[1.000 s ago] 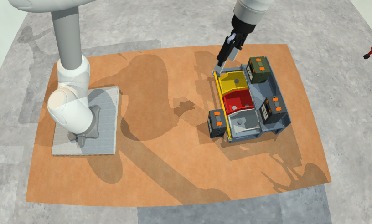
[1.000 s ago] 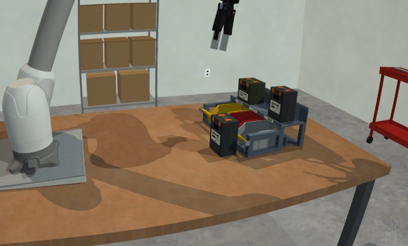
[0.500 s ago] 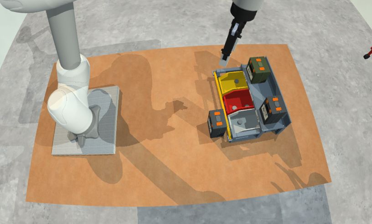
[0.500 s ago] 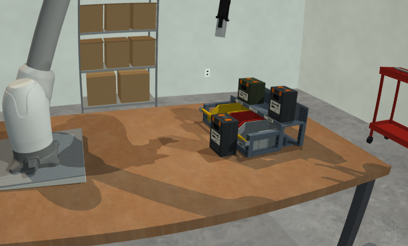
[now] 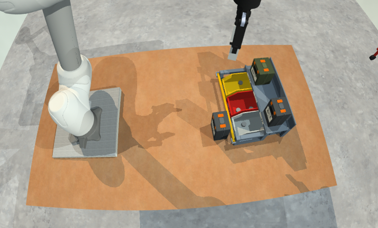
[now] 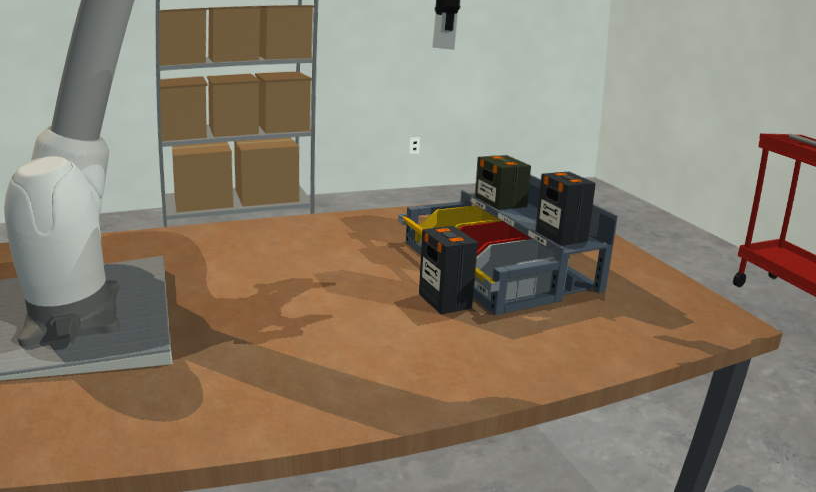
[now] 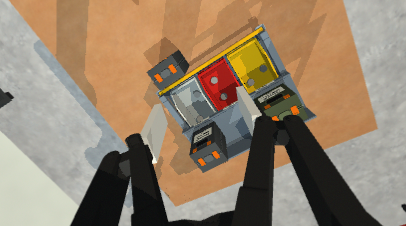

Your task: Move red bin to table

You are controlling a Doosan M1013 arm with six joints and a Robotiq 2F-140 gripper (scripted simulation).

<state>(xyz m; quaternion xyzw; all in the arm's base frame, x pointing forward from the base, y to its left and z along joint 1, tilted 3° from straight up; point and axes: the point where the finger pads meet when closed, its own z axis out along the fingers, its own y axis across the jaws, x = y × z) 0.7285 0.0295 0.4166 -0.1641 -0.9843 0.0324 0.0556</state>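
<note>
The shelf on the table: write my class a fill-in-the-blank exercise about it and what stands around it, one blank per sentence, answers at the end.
1. On the shelf, the red bin sits between the yellow bin and the ____ bin.
2. Of the three cases with orange latches, the one on the table top is coloured ____.
3. The number of cases standing on the shelf's raised rear level is ____.
4. The bar along the shelf's front edge is coloured ____.

Answers: grey; black; two; yellow.
</note>
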